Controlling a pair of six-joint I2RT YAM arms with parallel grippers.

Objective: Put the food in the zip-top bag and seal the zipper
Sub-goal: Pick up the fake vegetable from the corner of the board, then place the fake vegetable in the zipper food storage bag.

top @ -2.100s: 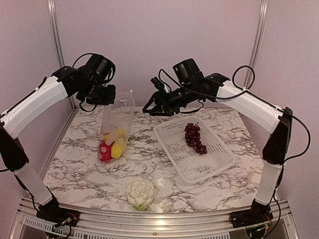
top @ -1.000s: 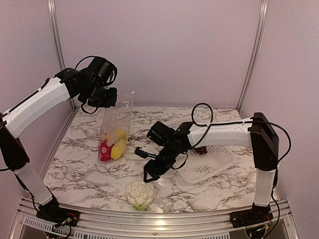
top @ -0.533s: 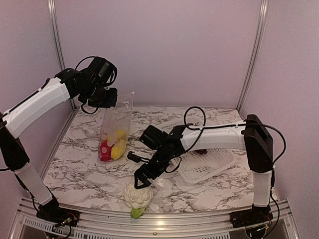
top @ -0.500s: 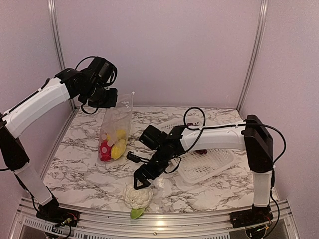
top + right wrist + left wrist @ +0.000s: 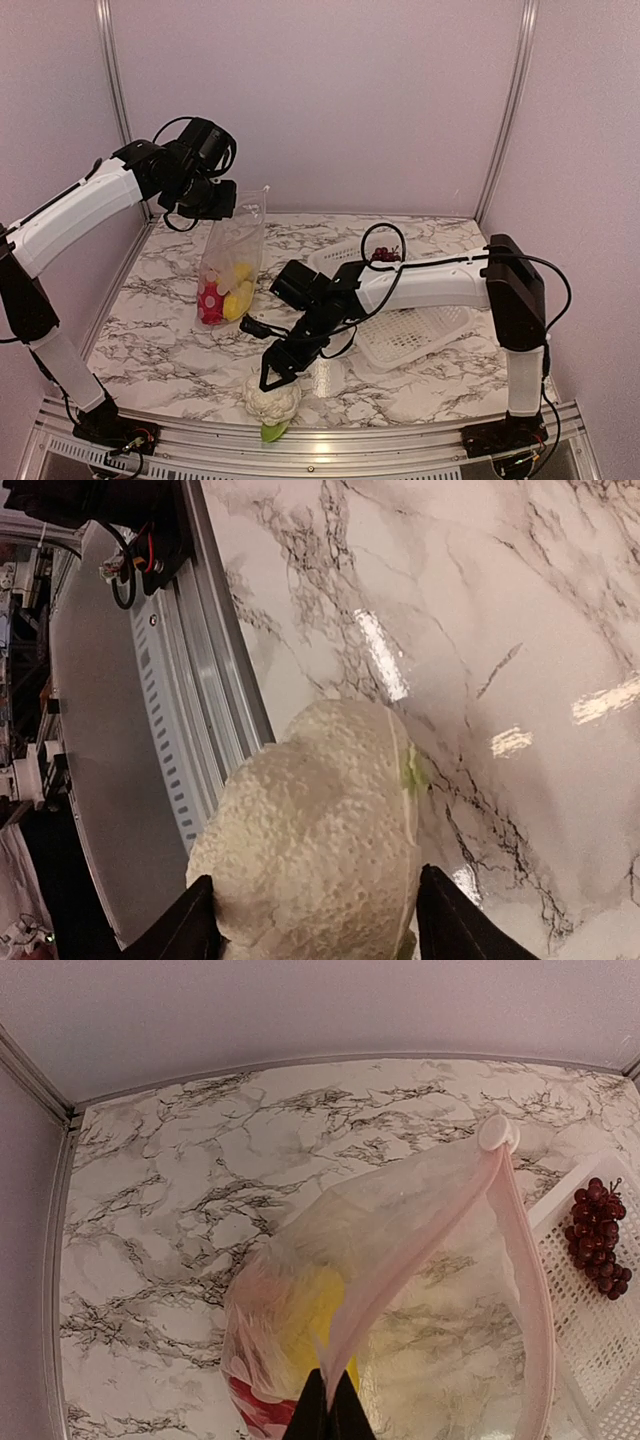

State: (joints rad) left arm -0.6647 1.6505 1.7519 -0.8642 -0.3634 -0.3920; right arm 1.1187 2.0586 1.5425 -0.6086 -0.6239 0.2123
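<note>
My left gripper (image 5: 205, 203) is shut on the whitish zipper strip (image 5: 420, 1230) of the clear zip-top bag (image 5: 236, 250) and holds the bag up by its mouth at the back left. In the left wrist view the shut fingers (image 5: 328, 1418) pinch the strip. A yellow piece (image 5: 308, 1322) and a red piece with pale dots lie inside the bag. My right gripper (image 5: 272, 376) is down over the white cauliflower (image 5: 272, 399) at the table's front edge. Its fingers (image 5: 196, 920) touch both sides of the cauliflower (image 5: 320, 820), which rests on the table. The dark grape bunch (image 5: 597, 1236) lies in the basket.
The white latticed basket (image 5: 425, 322) stands right of centre, partly behind my right arm. The metal front rail (image 5: 190, 730) runs right beside the cauliflower. The bag's slider knob (image 5: 497, 1132) hangs at the strip's far end.
My right arm swung from the back over the basket down to the front edge and lowered its fingers around the cauliflower, which tipped slightly. The left gripper kept holding the bag up.
</note>
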